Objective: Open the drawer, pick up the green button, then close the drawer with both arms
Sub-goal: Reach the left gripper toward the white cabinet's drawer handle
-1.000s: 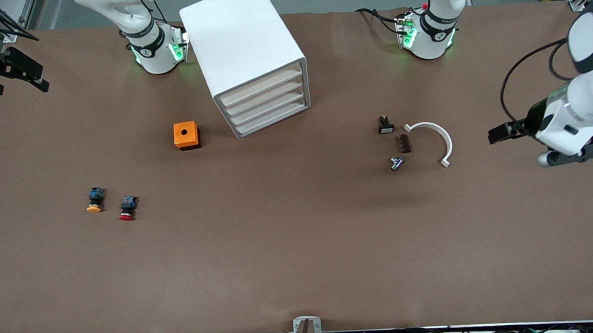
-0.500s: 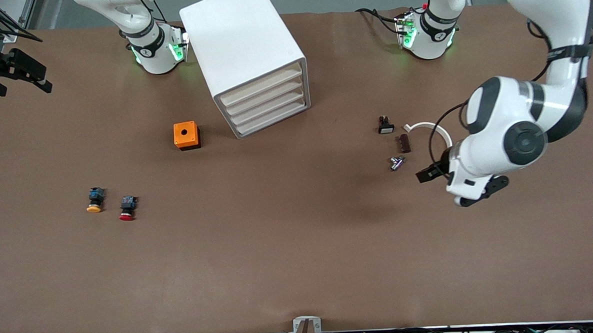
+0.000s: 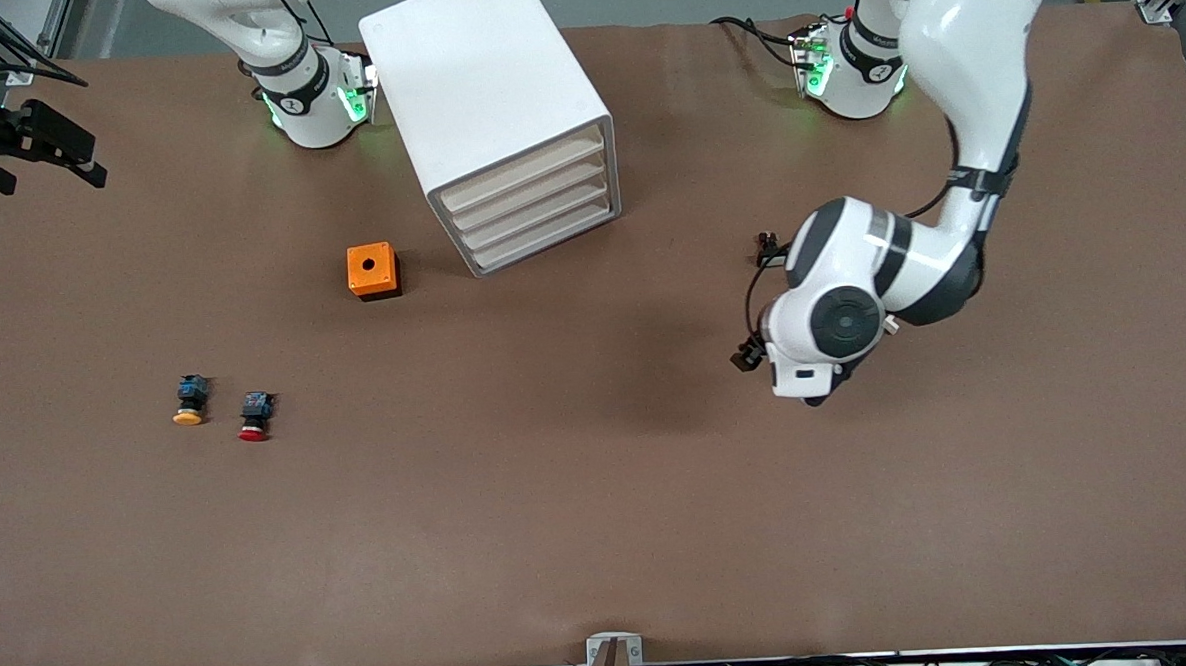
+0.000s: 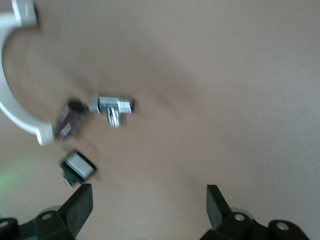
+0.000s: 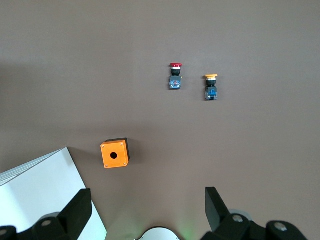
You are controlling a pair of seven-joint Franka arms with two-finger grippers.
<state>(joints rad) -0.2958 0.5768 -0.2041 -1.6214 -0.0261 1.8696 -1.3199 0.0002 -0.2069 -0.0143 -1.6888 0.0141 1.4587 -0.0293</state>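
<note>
The white drawer cabinet [image 3: 488,97] stands between the arm bases, and all of its drawers [image 3: 533,210] are shut. No green-capped button shows in any view. My left gripper [image 4: 147,207] is open and empty. It hangs under the left arm's wrist [image 3: 838,322], over the small parts near the left arm's end. My right gripper [image 3: 85,160] is open and empty, up over the table's edge at the right arm's end. It also shows in the right wrist view [image 5: 146,210].
An orange box [image 3: 373,271] stands beside the cabinet. A yellow-capped button [image 3: 190,401] and a red-capped button [image 3: 254,416] lie nearer the camera. Under the left gripper lie a white curved piece [image 4: 10,105], a brown part [image 4: 67,120], a metal fitting [image 4: 114,106] and a white-capped switch [image 4: 77,167].
The left arm has swung from the table's edge at its own end toward the middle and now covers the small parts. The right gripper has barely moved.
</note>
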